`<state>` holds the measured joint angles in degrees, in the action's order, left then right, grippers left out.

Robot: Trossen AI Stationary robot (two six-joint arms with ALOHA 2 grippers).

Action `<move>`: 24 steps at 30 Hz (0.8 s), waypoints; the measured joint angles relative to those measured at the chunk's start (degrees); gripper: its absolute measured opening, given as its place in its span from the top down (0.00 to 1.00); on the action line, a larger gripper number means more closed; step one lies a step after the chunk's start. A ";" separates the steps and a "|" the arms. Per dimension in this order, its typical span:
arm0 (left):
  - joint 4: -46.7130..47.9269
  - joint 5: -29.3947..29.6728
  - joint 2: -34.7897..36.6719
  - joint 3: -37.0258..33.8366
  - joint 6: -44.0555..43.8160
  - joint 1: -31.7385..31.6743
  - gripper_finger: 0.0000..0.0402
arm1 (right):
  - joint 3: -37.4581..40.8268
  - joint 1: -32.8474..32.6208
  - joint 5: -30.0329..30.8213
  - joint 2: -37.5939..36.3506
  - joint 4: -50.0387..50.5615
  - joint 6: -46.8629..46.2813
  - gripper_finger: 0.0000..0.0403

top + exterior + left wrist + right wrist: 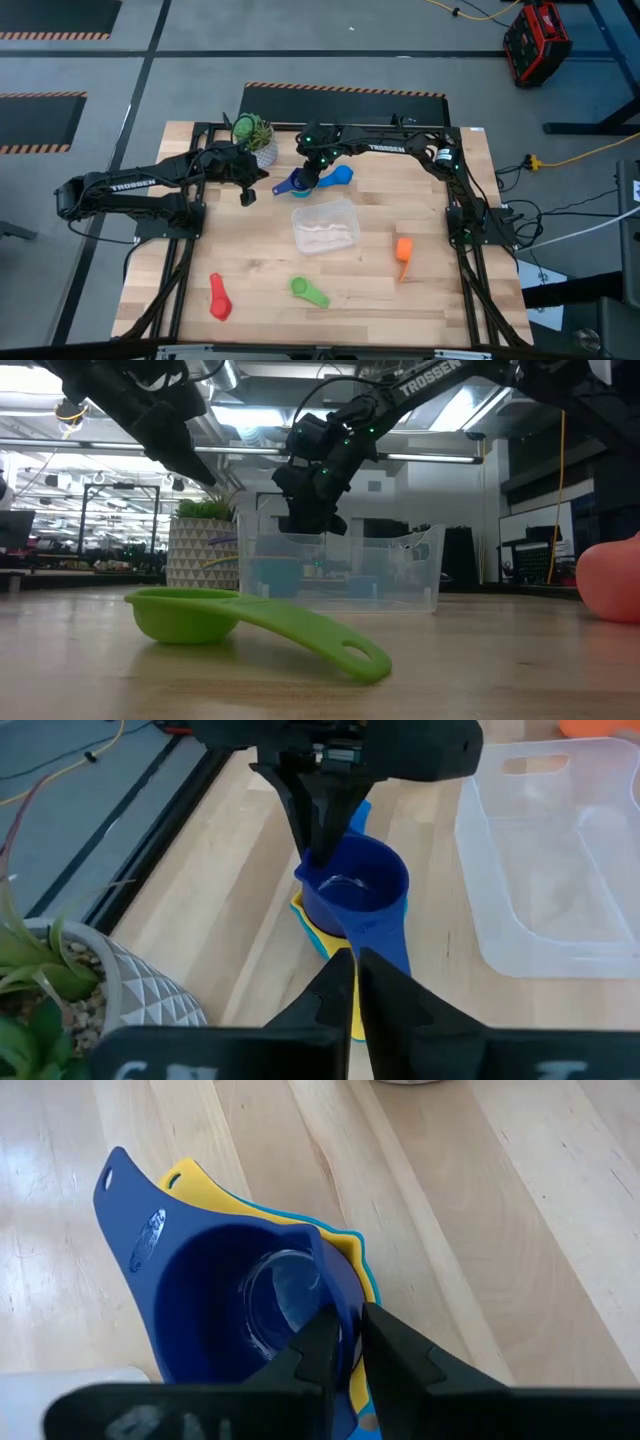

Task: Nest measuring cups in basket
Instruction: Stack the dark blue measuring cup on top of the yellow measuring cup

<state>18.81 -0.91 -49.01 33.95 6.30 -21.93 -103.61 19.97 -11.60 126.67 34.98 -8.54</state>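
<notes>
Near the table's front edge lie a red plastic measuring cup [219, 299] and a green plastic measuring cup [308, 291]; an orange one [403, 250] lies toward the right edge. The clear rectangular plastic basket [325, 226] sits mid-table. Just behind it, the right pincer [345, 1342] reaches down, clamped on the dark blue measuring cup [235, 1315], stacked over yellow and light blue ones. The left pincer [353, 982], fingers together, hovers beside the potted plant [256, 135].
</notes>
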 joint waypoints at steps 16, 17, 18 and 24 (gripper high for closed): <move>0.00 0.43 0.00 0.00 0.27 0.00 0.94 | -0.01 0.00 -0.53 -0.02 -0.79 -3.24 0.87; 0.00 0.42 0.00 0.00 0.27 0.00 0.94 | 0.02 0.00 -0.61 -0.02 -0.94 -4.60 0.87; 0.00 0.42 0.00 -0.02 0.27 0.00 0.95 | 0.00 0.00 -0.53 -0.02 -1.00 -5.67 0.87; 0.00 0.42 0.00 -0.02 0.29 0.00 0.97 | 0.00 0.00 -0.92 -0.02 0.09 -6.22 0.85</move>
<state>18.81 -0.49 -49.01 33.93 6.59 -21.93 -103.61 19.97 -12.51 126.65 35.08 -14.76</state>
